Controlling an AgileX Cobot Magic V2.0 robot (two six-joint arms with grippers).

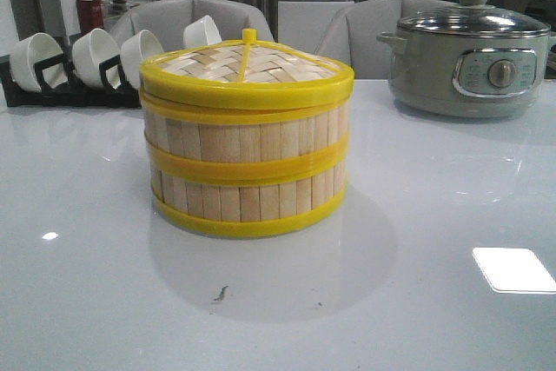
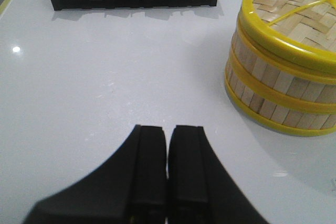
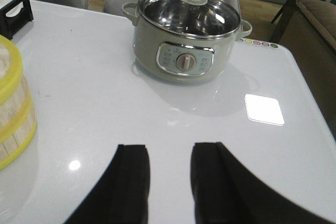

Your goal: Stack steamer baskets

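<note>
2 steamer baskets [image 1: 248, 171] stacked at frame centre on tabletop [image 1: 104, 284], lid [image 1: 247, 69] on top, left gripper [image 2: 167, 140] pressed together, right gripper [image 3: 169, 163] spread, both empty.

Grey chairs [image 1: 187, 15] behind the glossy white table [image 1: 417, 215].

Front view: low, near table [image 1: 417, 241] height, facing forward, close on steamer baskets [image 1: 247, 162]. Left wrist view: above the table, baskets at 2 o'clock. Right wrist view: faces electric pot [image 3: 187, 38] at 12 o'clock. All three share the baskets.
</note>
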